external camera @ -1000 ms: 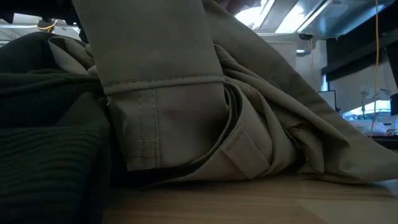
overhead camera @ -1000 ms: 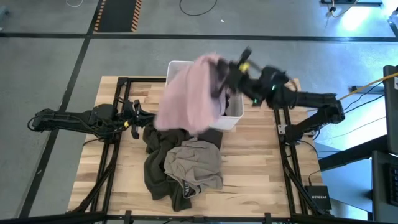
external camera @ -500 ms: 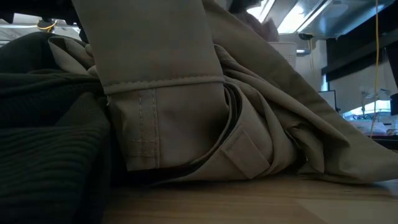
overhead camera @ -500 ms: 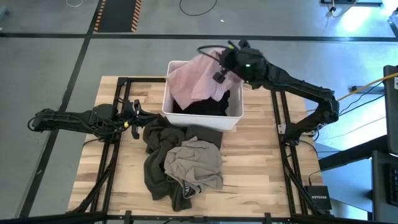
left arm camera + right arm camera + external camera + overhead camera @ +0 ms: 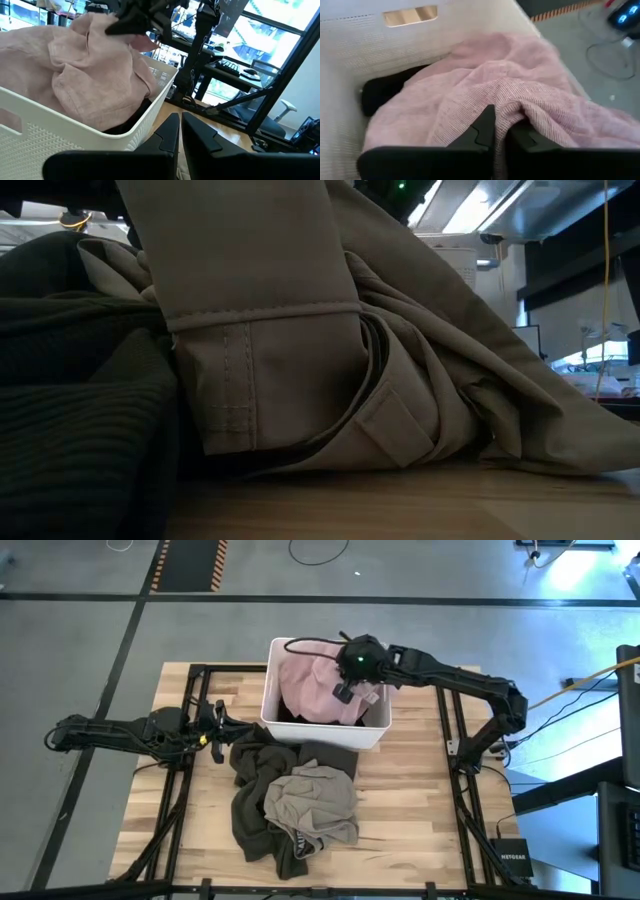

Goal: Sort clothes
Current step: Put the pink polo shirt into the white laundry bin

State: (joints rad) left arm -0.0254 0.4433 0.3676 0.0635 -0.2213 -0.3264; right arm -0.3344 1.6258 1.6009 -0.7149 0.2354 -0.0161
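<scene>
Pink shirt [image 5: 318, 683] now down inside the white bin [image 5: 287, 726], no longer hanging spread above it as a moment ago; right hand [image 5: 345, 683] lowered over the bin, still pinching the fabric. One garment nearly sorted. Olive-grey pile [image 5: 300, 805] waiting on the tabletop [image 5: 420, 800]; left hand [image 5: 222, 726] closed, empty, beside the bin.

White bin on wooden table, grey floor around.
White plastic bin [image 5: 377, 727] upper centre of table [image 5: 410, 810]; black-yellow hazard strip [image 5: 190, 562] top left; black box [image 5: 511, 858] lower right.
</scene>
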